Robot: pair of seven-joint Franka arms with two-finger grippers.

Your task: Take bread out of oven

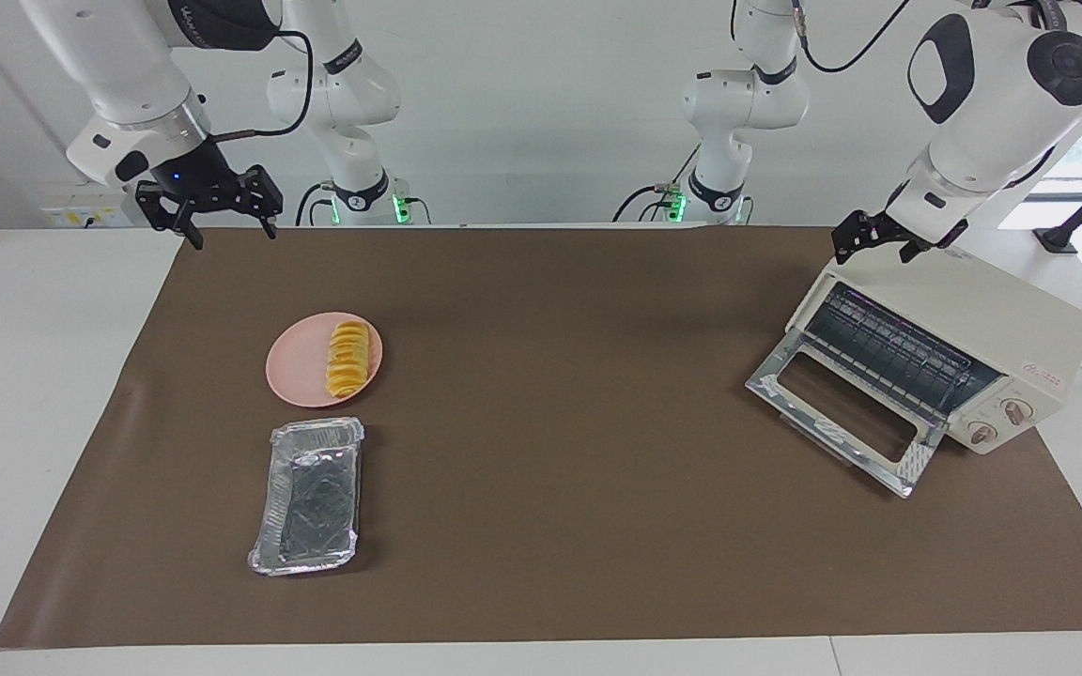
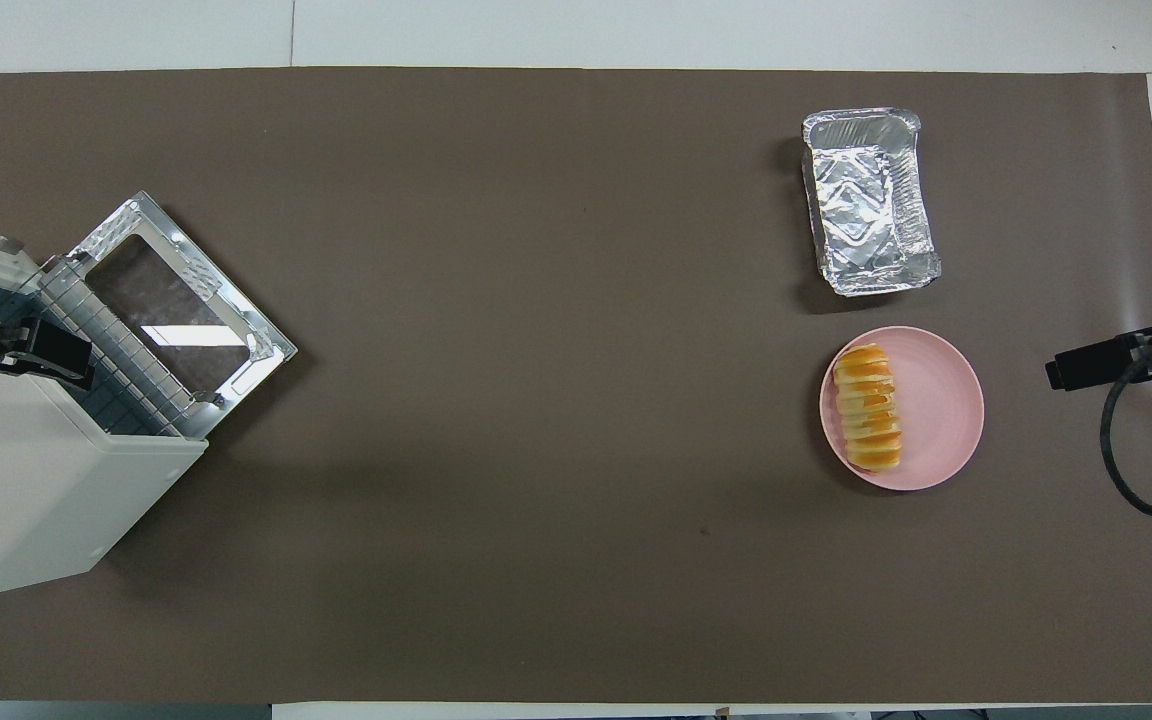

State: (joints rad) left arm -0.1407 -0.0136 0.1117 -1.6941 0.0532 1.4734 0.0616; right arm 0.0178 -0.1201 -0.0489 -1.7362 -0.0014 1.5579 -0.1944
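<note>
The bread (image 1: 349, 359), a golden ridged loaf, lies on a pink plate (image 1: 292, 376) toward the right arm's end of the table. The cream oven (image 1: 1011, 314) stands at the left arm's end with its glass door (image 1: 842, 418) dropped open and only the wire rack (image 1: 888, 352) showing inside. My right gripper (image 1: 229, 230) hangs open and empty above the brown mat's edge, apart from the plate. My left gripper (image 1: 872, 250) waits open and empty just above the oven's top edge. From overhead the bread (image 2: 868, 408) lies along one side of the plate (image 2: 941, 410).
An empty silver foil tray (image 1: 309, 498) sits beside the plate, farther from the robots. The brown mat (image 1: 550, 376) covers most of the white table. The open oven door juts out over the mat in front of the oven.
</note>
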